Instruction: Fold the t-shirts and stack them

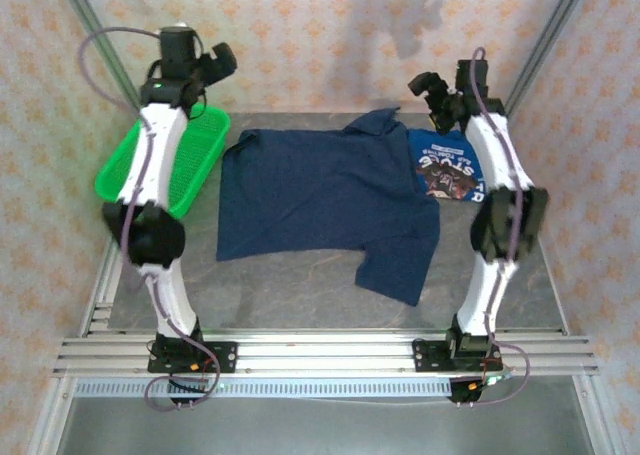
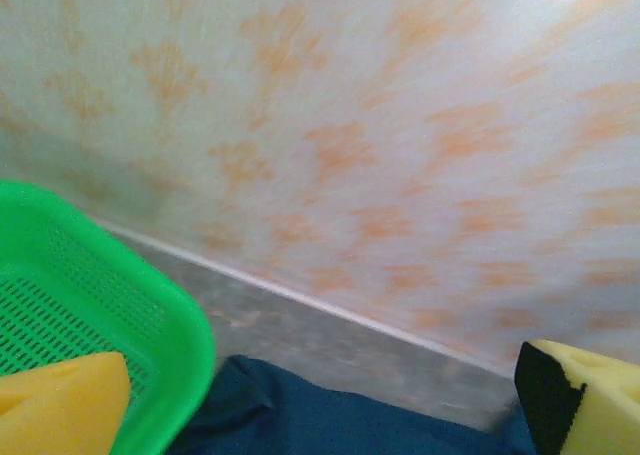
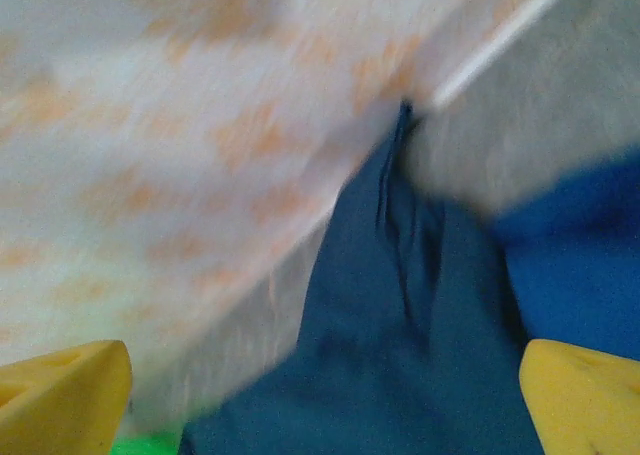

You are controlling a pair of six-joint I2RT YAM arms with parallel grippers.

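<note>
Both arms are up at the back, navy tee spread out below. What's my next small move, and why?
Probably lower both onto the far edge of the navy t-shirt to pinch it for a first fold. The left gripper and right gripper stand open and empty above that edge. The shirt lies spread and unfolded, its right side overlapping the blue t-shirt.

Front strip of the surface [image 1: 290,290] is bare between the arm bases, so it's passable left to right. The spread navy t-shirt [image 1: 320,190] covers the centre, with one corner drooping into that strip. Rear left is taken by the green basket [image 1: 200,155], just beside the navy cloth. Rear right is taken by the blue t-shirt [image 1: 450,170]. Back wall [image 1: 320,45] sits close behind. Left end effector [image 1: 215,63] and right end effector [image 1: 425,87] hang raised, jaws wide.
</note>
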